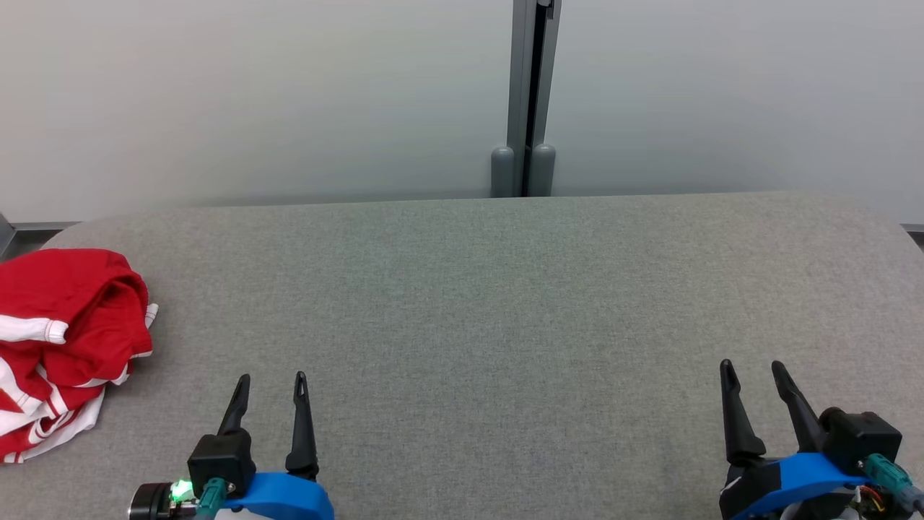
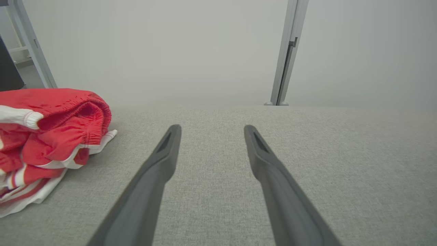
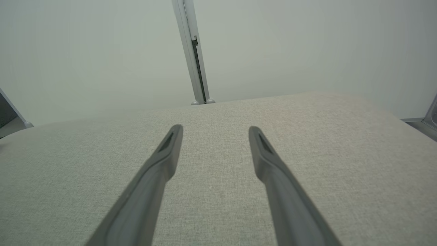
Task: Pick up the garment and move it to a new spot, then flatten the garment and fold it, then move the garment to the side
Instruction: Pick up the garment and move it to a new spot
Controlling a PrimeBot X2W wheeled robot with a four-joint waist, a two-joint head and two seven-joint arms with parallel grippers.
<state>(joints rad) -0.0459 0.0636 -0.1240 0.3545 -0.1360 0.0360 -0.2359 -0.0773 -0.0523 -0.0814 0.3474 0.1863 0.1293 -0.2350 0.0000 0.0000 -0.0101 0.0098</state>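
Two hands wait spread and empty at the frame's bottom corners, left hand [image 1: 271, 377] and right hand [image 1: 752, 365]; your red-and-white garment [image 1: 65, 339] lies bunched at the grey surface's [image 1: 462, 303] left edge, likely the left hand's pickup

Garment [image 1: 68, 339]: runs off the left edge in both the head view and the left wrist view. It lies bunched on itself, so I cannot tell its full outline or what kind it is. My left pincer [image 1: 272, 375] and right pincer [image 1: 751, 364]: the head view's bottom edge cuts both off just behind the blue mounts. Worktop [image 1: 505, 303]: near edge falls below the frame; the grey post [image 1: 530, 94] behind it runs out at the top.
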